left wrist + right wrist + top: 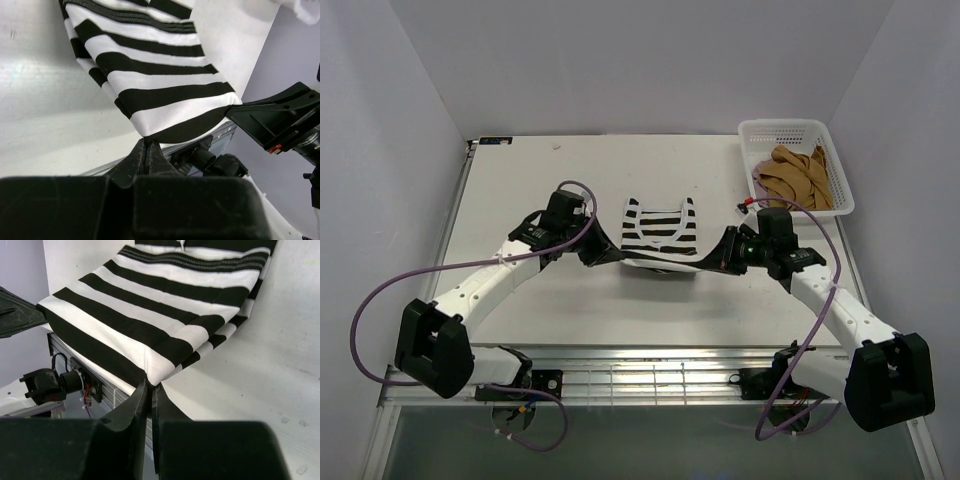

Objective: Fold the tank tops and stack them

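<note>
The black-and-white striped tank top (662,235) lies in the middle of the table with its near hem lifted. My left gripper (613,255) is shut on the hem's left corner (146,136). My right gripper (712,262) is shut on the hem's right corner (154,381). The cloth stretches between them and slopes down to the straps, which rest on the table. The tan-brown tank top (798,176) lies bunched in the white mesh basket (757,128) at the back right. A strip of pale pink cloth (757,187) shows under it at the basket's left side.
The basket stands at the table's back right corner, just behind my right arm. The metal rail (650,375) runs along the table's near edge. Purple cables (380,300) loop off both arms.
</note>
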You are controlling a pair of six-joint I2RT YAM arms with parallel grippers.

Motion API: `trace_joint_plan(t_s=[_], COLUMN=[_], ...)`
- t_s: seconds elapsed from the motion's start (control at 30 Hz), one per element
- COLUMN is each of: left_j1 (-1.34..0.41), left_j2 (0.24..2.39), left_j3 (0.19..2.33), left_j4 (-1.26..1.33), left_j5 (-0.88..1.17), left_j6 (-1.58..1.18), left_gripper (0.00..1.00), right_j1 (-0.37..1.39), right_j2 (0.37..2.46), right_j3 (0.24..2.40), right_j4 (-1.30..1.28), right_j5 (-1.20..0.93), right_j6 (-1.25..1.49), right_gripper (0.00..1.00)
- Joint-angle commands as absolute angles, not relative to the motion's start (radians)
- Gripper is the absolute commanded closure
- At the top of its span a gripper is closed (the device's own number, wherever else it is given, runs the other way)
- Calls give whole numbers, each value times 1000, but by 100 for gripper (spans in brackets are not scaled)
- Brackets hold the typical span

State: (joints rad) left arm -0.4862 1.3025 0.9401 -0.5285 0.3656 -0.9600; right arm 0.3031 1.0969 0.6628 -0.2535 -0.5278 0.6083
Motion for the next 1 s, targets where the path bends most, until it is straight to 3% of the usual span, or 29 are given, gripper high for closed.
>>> trace_joint_plan(t_s=[0.0,0.97], left_j1=[-476,-331], left_j2=[1341,1871], left_j3=[1038,1526], left_j4=[-543,-499], left_j5=[295,351], left_j6=[-950,-830], left_gripper=[100,100], right_j1=[275,155], right_j2=[1129,1635], right_j3=[762,1160], right_j4=[-275,-216], right_j5=[-540,-657], right_j6=[563,495], right_gripper=[92,92])
